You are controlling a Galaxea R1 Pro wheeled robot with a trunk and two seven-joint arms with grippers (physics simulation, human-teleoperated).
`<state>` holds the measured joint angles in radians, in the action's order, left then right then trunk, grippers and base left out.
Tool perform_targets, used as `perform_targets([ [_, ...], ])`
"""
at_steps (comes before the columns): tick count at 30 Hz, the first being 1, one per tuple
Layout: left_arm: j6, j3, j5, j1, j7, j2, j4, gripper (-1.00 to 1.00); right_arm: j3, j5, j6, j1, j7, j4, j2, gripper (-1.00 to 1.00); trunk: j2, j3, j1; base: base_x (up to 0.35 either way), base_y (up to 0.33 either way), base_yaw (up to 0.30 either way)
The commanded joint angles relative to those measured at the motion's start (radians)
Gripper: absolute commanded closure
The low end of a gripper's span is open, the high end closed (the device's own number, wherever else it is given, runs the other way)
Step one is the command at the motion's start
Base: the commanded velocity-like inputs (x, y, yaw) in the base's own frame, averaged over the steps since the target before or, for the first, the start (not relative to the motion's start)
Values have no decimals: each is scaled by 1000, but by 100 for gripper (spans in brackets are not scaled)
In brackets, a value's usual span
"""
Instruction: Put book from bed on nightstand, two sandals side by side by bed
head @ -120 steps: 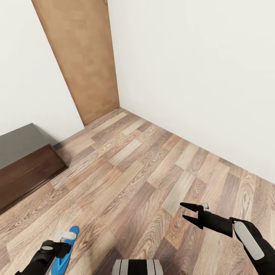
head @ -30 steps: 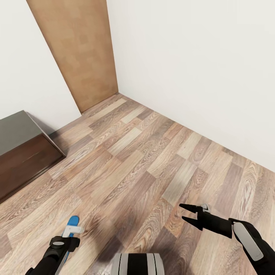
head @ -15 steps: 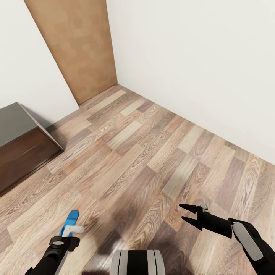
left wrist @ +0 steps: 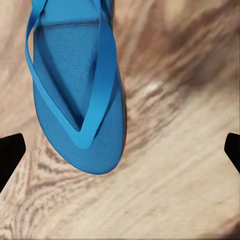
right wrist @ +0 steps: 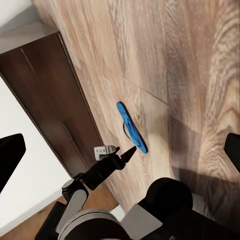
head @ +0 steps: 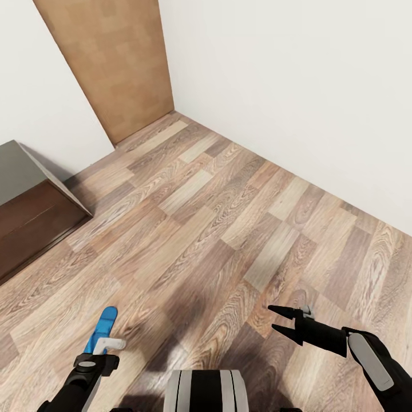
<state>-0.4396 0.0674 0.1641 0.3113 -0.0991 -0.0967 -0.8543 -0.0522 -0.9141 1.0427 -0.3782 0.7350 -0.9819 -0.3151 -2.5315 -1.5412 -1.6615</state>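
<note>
- One blue sandal (head: 100,329) lies flat on the plank floor (head: 217,229), low at the robot's left, straps up.
- The left gripper (right wrist: 122,154) hangs just above the sandal's near end; in the left wrist view its dark fingertips (left wrist: 10,155) sit wide apart at both edges, with the sandal (left wrist: 75,85) between them and off to one side, not gripped.
- The right gripper (head: 276,319) hovers over bare floor on the right, its two pointed fingers spread and holding nothing.
- A dark brown cabinet (head: 28,217) stands against the white wall (head: 297,86) at far left, well apart from the sandal.
- A tan door (head: 109,63) fills the corner beyond.
</note>
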Motion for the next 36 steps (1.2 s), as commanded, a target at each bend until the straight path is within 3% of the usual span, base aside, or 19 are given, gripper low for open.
perform_targets([
  [1,-5,0,8,0,1,0,-1,-100,-2,4,5,0,6,0,0,-100,0,-5,0,0,0,0],
  [3,-5,0,8,0,1,0,-1,-100,-2,4,5,0,6,0,1,-100,-1,-12,-1,0,0,0],
  [32,-5,0,8,0,-1,0,-1,-100,-2,4,5,-1,6,0,2,-100,-1,-12,-1,5,37,0],
  [36,20,1,8,0,-1,0,-2,-100,-2,4,5,-1,6,0,2,-100,-1,-12,-1,95,108,0],
])
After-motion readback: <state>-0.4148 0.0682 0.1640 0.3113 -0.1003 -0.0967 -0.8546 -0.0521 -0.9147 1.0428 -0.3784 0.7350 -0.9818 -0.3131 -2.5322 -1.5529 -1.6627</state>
